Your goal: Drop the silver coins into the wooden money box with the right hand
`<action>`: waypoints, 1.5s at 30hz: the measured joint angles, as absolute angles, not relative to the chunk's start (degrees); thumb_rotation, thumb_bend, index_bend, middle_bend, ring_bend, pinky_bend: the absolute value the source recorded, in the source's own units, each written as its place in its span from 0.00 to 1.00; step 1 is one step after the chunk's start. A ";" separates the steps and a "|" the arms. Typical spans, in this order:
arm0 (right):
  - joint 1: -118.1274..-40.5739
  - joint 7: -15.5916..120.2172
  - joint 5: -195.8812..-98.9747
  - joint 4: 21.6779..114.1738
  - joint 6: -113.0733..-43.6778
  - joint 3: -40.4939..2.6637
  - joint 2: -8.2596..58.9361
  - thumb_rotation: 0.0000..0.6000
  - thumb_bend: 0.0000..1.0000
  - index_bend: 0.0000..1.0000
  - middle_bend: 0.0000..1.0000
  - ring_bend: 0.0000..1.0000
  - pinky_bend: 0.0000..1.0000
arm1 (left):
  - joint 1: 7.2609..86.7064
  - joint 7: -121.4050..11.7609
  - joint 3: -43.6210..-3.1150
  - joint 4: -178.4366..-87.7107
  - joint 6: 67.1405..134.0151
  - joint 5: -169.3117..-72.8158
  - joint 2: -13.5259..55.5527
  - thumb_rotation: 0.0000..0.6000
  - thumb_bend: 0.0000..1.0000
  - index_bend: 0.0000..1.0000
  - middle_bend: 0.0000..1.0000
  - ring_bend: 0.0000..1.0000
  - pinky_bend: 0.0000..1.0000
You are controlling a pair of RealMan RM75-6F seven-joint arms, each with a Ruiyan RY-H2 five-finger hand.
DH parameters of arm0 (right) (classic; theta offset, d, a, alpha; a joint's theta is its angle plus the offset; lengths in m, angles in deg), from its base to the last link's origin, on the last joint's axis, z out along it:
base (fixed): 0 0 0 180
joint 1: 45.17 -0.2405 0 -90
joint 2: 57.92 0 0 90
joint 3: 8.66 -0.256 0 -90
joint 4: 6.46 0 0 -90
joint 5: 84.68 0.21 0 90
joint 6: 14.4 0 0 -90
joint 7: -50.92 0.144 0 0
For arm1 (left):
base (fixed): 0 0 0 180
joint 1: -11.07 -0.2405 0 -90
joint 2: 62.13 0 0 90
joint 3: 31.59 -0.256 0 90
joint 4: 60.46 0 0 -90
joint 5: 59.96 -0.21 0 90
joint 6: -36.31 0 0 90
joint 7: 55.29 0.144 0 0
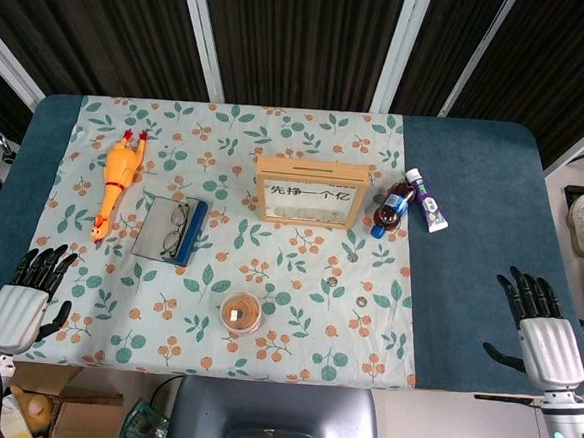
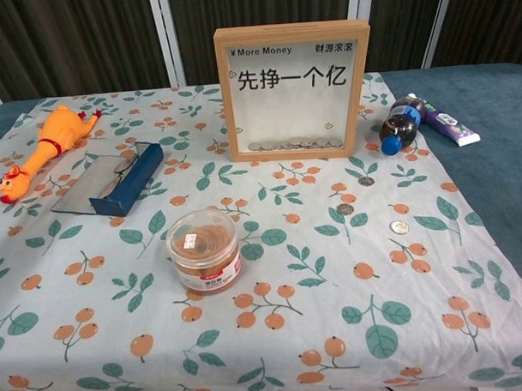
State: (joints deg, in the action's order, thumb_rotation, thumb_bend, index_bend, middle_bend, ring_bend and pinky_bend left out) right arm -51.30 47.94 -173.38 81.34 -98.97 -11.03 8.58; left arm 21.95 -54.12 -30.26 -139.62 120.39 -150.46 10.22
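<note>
The wooden money box [image 1: 309,192] [image 2: 292,90] stands upright at the middle back of the floral cloth, with several coins behind its clear front. Three silver coins lie on the cloth in front of it to the right: one [image 1: 351,256] [image 2: 365,181] nearest the box, one [image 1: 332,280] [image 2: 345,209] in the middle, one [image 1: 360,302] [image 2: 400,227] nearest me. My right hand [image 1: 543,325] is held open above the blue table at the near right, well away from the coins. My left hand [image 1: 28,298] is held open at the near left. Neither hand shows in the chest view.
A small round jar [image 1: 240,314] [image 2: 205,250] stands near the front. A glasses case with glasses [image 1: 172,229] [image 2: 115,181] and a yellow rubber chicken [image 1: 117,182] [image 2: 45,148] lie to the left. A small bottle [image 1: 393,208] [image 2: 399,125] and a tube [image 1: 426,200] [image 2: 444,120] lie right of the box.
</note>
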 measured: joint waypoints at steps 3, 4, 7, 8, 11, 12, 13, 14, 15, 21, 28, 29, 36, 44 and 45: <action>-51.52 47.86 -173.52 81.20 -98.60 -10.98 8.90 1.00 0.21 0.00 0.00 0.00 0.00 | 21.88 -54.28 -30.31 -139.67 120.61 -150.61 10.09 1.00 0.46 0.00 0.00 0.00 0.00; -51.53 47.86 -173.52 81.18 -98.59 -10.98 8.92 1.00 0.21 0.00 0.00 0.00 0.00 | 21.87 -54.31 -30.32 -139.69 120.63 -150.63 10.06 1.00 0.46 0.00 0.00 0.00 0.00; -51.71 48.02 -173.72 81.09 -98.29 -10.87 9.15 1.00 0.21 0.02 0.00 0.00 0.00 | 21.86 -54.54 -30.34 -139.78 120.72 -150.70 9.97 1.00 0.46 0.00 0.00 0.00 0.00; -51.98 48.33 -174.04 81.07 -98.06 -10.78 9.35 1.00 0.21 0.03 0.00 0.00 0.00 | 21.88 -54.83 -30.30 -139.87 120.78 -150.74 9.88 1.00 0.46 0.00 0.00 0.00 0.00; -53.21 50.02 -175.91 79.91 -96.94 -10.72 10.50 1.00 0.21 0.11 0.00 0.00 0.00 | 21.94 -55.97 -30.35 -140.01 120.80 -150.93 9.52 1.00 0.46 0.00 0.00 0.00 0.00; -53.74 50.30 -176.20 79.58 -96.16 -10.78 10.77 1.00 0.21 0.15 0.00 0.00 0.00 | 21.97 -56.24 -30.46 -140.05 120.71 -151.02 9.37 1.00 0.46 0.00 0.00 0.00 0.00; -54.36 50.40 -176.18 79.51 -95.16 -10.88 11.03 1.00 0.22 0.17 0.00 0.00 0.00 | 22.00 -56.43 -30.58 -140.10 120.57 -151.11 9.21 1.00 0.46 0.00 0.00 0.00 0.00; -55.38 50.39 -175.87 79.69 -93.56 -11.08 11.45 1.00 0.23 0.19 0.00 0.00 0.00 | 22.04 -56.56 -30.69 -140.12 120.45 -151.21 9.07 1.00 0.46 0.00 0.00 0.00 0.00; -56.33 50.29 -175.65 79.82 -92.24 -11.26 11.87 1.00 0.25 0.23 0.00 0.00 0.00 | 22.05 -56.63 -30.70 -140.16 120.40 -151.19 9.00 1.00 0.46 0.00 0.00 0.00 0.00; -63.52 46.32 -175.23 78.49 -83.55 -12.55 17.52 1.00 0.40 0.37 0.00 0.00 0.00 | 21.85 -57.30 -30.76 -140.62 120.62 -151.08 8.55 1.00 0.46 0.00 0.00 0.00 0.00; -67.76 44.09 -175.04 72.62 -79.95 -13.22 25.73 1.00 0.50 0.52 0.02 0.00 0.00 | 21.85 -57.68 -31.14 -140.71 120.53 -151.56 8.37 1.00 0.47 0.00 0.00 0.00 0.00; -68.27 44.13 -175.15 71.23 -79.70 -13.18 27.03 1.00 0.50 0.53 0.02 0.00 0.00 | 21.87 -57.75 -31.12 -140.73 120.48 -151.51 8.36 1.00 0.47 0.00 0.00 0.00 0.00; -70.33 43.41 -174.90 64.55 -78.26 -12.66 32.37 1.00 0.50 0.54 0.04 0.00 0.00 | 22.08 -58.41 -31.25 -140.37 120.49 -152.02 8.49 1.00 0.47 0.00 0.00 0.00 0.00; -71.34 43.67 -173.12 61.77 -76.26 -12.01 33.87 1.00 0.50 0.53 0.04 0.00 0.00 | 22.04 -59.02 -31.08 -140.16 120.60 -151.71 8.40 1.00 0.47 0.00 0.00 0.00 0.00; -71.50 43.67 -172.99 61.52 -75.95 -11.92 33.97 1.00 0.50 0.53 0.04 0.00 0.00 | 22.02 -59.04 -31.08 -140.17 120.63 -151.70 8.39 1.00 0.47 0.00 0.00 0.00 0.00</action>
